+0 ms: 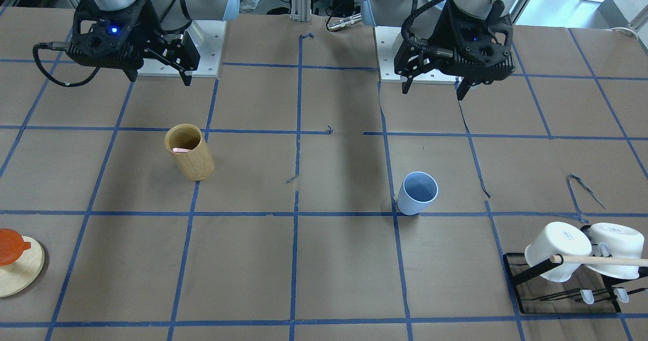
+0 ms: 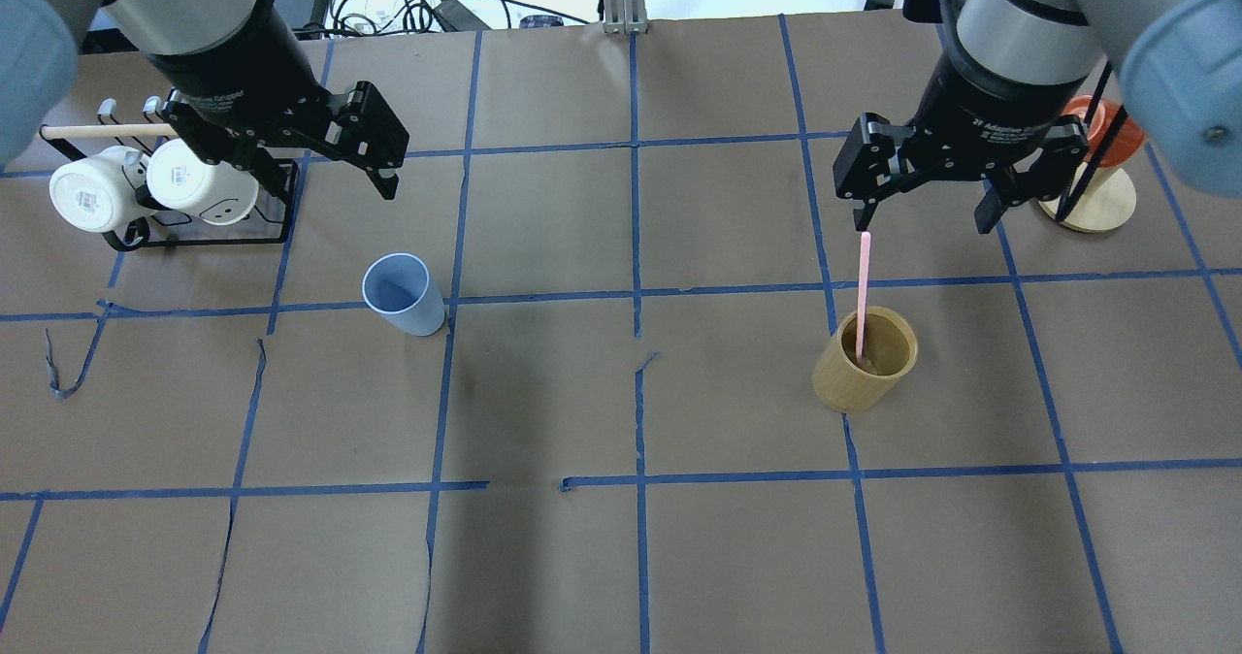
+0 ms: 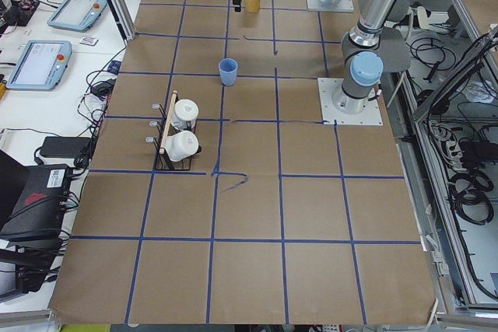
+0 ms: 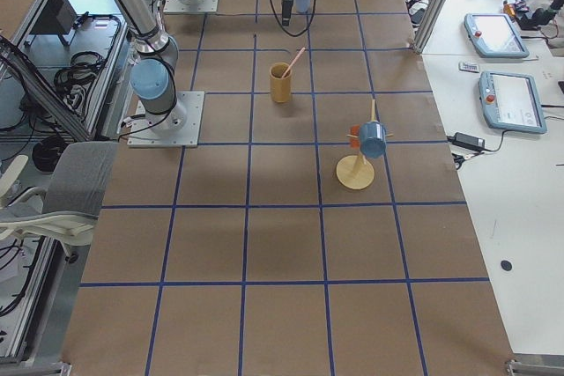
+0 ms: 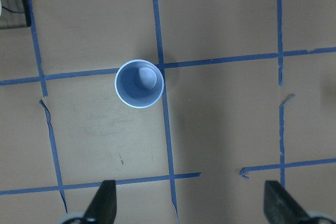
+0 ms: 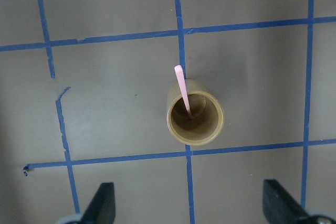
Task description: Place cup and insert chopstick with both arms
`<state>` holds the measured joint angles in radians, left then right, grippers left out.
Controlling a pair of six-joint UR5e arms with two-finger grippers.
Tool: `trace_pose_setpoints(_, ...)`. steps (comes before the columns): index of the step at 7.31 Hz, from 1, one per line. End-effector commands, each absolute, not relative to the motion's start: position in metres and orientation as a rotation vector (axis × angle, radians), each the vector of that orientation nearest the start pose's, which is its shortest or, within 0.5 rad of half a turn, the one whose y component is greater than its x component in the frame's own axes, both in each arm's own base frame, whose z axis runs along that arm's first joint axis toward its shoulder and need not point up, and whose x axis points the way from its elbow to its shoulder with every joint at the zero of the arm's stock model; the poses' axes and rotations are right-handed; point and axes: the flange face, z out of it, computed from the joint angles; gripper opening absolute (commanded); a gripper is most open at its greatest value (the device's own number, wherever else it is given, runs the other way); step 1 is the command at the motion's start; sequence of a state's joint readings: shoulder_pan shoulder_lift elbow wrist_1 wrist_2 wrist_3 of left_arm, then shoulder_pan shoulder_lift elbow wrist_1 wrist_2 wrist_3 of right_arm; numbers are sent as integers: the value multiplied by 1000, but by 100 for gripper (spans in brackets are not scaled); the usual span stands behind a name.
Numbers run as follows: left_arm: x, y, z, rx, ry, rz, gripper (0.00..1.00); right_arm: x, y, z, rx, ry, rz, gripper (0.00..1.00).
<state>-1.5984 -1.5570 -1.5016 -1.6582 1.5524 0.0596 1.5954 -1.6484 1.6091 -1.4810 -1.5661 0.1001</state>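
Note:
The light blue cup stands upright and empty on the table's left half; it also shows in the front view. My left gripper hangs open and empty above and behind it. In the left wrist view the cup lies ahead of the spread fingers. One pale pink chopstick leans inside the tan bamboo cylinder on the right half. My right gripper is open and empty above it. The right wrist view shows the chopstick in the cylinder.
A black rack with two white mugs and a wooden dowel stands at the far left. A round wooden stand with an orange cup stands at the far right, behind the right gripper. Blue tape lines grid the brown table.

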Motion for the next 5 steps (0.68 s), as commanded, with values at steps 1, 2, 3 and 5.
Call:
trace_pose_setpoints(1, -148, -480, 520, 138, 3157, 7, 100, 145, -450, 495, 118, 3137, 92, 100)
trace_pose_setpoints(2, -148, -479, 521, 136, 3157, 4, 100, 145, -450, 496, 116, 3137, 87, 100)
trace_pose_setpoints(3, -148, -479, 522, 136, 3157, 2, 100, 145, -449, 496, 109, 3137, 85, 100)
trace_pose_setpoints(5, -149, -479, 522, 136, 3159, 2, 100, 145, -450, 496, 104, 3136, 82, 100)
